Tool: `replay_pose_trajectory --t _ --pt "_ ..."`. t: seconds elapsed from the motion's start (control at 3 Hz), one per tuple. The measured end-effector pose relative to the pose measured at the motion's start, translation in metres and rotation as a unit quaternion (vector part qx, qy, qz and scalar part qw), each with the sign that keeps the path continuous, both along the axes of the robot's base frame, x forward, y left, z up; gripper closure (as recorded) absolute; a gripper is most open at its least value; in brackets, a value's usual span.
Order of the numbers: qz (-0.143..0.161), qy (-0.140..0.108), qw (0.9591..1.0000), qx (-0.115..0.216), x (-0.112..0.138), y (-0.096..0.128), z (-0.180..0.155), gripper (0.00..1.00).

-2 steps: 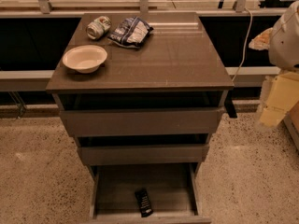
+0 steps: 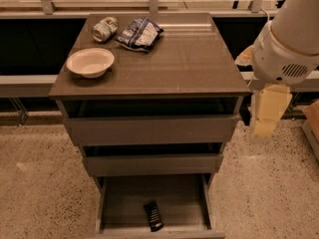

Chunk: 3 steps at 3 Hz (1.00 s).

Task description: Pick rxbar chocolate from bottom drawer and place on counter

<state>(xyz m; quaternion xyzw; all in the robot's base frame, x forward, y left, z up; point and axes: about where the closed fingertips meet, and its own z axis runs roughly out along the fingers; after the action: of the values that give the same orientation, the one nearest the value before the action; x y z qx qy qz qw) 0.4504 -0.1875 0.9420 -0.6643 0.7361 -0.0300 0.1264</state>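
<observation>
A small slim bar in a black wrapper with pale lettering, the rxbar chocolate [image 2: 153,215], is seen lying flat on the floor of the bottom drawer [image 2: 124,203], the lowest grey-brown tray of the cabinet, which is pulled out well beyond the two above it. The bar is placed near the drawer's front edge, about midway across, with its long axis running roughly front to back and slightly skewed. It is touched by nothing but the drawer floor.

Above it, the flat front of the middle drawer [image 2: 152,164] and that of the top drawer [image 2: 149,128] are stepped back in turn, and a dark gap is shown over each.

The glossy brown-grey slab of the counter [image 2: 189,63] carries three things along its left and rear part: a shallow cream bowl [image 2: 90,62] near the left edge, a crushed pale can [image 2: 104,29] at the rear left, and a wrinkled blue-and-white snack bag [image 2: 139,34] just beside the can.

The white robot arm [image 2: 294,34] is seen at the right. Its cream-coloured pincer [image 2: 262,131] hangs downward beside the cabinet's right side, higher than the counter top, well apart from the bar. The pincer is open; no object is seen in it. The cabinet stands on a speckled floor [image 2: 40,193].
</observation>
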Motion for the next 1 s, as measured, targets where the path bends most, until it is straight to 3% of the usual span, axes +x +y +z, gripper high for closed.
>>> replay_pose_trajectory --t 0.33,0.67,1.0 --pt "0.102 0.053 0.9933 0.007 0.009 0.040 -0.079 0.00" --pt "0.208 0.067 0.9751 0.035 -0.007 0.085 -0.164 0.00" --pt "0.240 0.060 0.9681 0.040 -0.024 0.096 -0.198 0.00"
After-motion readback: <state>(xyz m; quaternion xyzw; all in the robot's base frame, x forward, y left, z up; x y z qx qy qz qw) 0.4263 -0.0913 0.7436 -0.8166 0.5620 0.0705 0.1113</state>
